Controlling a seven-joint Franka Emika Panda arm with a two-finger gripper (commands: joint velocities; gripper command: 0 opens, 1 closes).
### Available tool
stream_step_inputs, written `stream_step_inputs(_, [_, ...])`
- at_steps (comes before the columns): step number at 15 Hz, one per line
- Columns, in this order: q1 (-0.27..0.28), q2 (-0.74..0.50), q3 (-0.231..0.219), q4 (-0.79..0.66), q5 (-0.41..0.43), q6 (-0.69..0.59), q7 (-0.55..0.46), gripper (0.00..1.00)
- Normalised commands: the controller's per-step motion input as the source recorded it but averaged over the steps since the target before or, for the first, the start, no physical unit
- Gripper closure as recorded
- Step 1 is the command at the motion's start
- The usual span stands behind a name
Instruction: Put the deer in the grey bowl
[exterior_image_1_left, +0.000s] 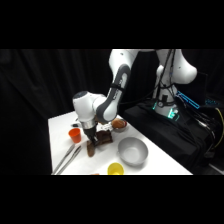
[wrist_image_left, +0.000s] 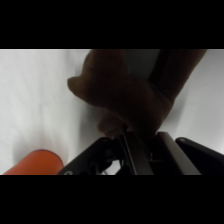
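Apparently the gripper is down on the deer, which lies on the table left of the grey bowl; whether the jaws have clenched I cannot tell, since the toy hides them

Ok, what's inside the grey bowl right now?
Nothing that shows: the grey bowl looks empty in the side view, though its near wall hides part of the bottom. The deer is still on the table under the gripper.
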Motion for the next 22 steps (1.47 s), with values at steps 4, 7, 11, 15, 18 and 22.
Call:
stream_step_inputs(4, [-0.002,-0.18,-0.013,0.05,-0.095,-0.29,0.10,0.95])
stream_step_inputs(7, [0.063,-0.40,-0.035,-0.11,-0.114,-0.30,0.16,0.94])
stream_step_inputs(11, [0.125,-0.49,-0.054,-0.20,-0.128,-0.31,0.23,0.93])
stream_step_inputs(15, [0.154,-0.55,-0.048,-0.33,-0.131,-0.26,0.25,0.92])
stream_step_inputs(18, [0.160,-0.57,-0.007,-0.43,-0.118,-0.17,0.25,0.92])
stream_step_inputs(22, [0.162,-0.52,0.055,-0.48,-0.093,-0.03,0.25,0.92])
